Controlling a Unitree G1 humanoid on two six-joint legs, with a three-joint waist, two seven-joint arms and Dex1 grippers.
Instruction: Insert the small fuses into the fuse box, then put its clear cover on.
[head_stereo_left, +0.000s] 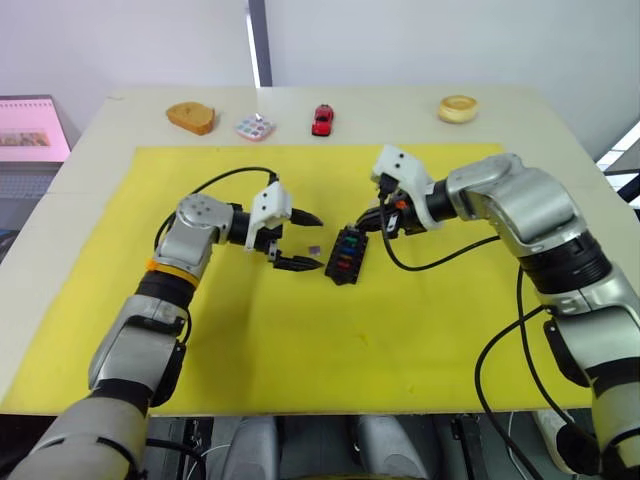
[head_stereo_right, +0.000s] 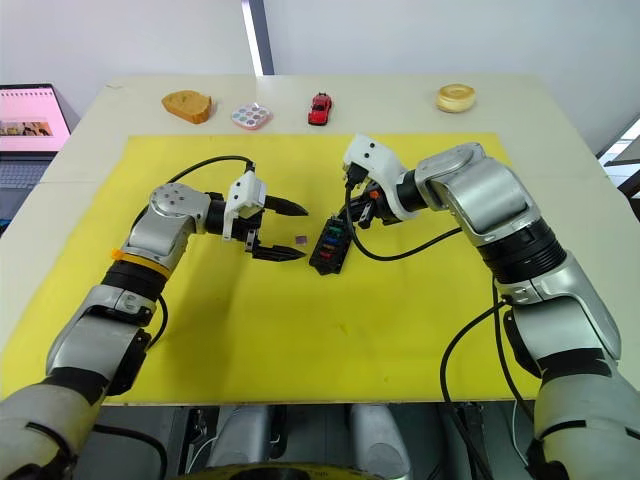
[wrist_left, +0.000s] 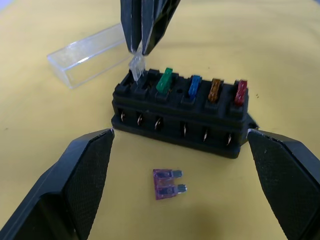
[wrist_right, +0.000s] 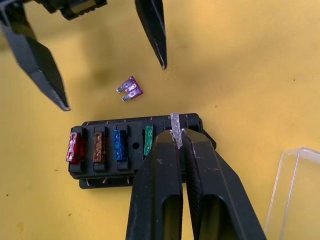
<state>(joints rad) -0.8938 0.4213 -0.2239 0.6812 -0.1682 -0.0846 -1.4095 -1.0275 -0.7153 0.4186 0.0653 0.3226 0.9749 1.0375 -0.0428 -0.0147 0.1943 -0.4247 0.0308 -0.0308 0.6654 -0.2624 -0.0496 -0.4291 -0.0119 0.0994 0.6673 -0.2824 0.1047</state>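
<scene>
Right gripper (wrist_right: 177, 134) pinches a clear fuse (wrist_right: 174, 126) above the fuse box (wrist_right: 125, 150).

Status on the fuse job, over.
Right gripper shut on clear-grey fuse at black fuse box slot next to green fuse. Left gripper open, purple fuse loose on mat. Clear cover off.

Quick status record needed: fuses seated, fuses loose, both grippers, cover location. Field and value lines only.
Fuse box: on the yellow mat, between the grippers
Seated fuses: four in one row, green, blue, brown, red
Right gripper: shut on the clear fuse, held at the slot next to the green one
Loose fuse: purple fuse, flat on the mat beside the box
Left gripper: open, empty, facing the purple fuse
Clear cover: lying on the mat beside the box, not fitted
</scene>
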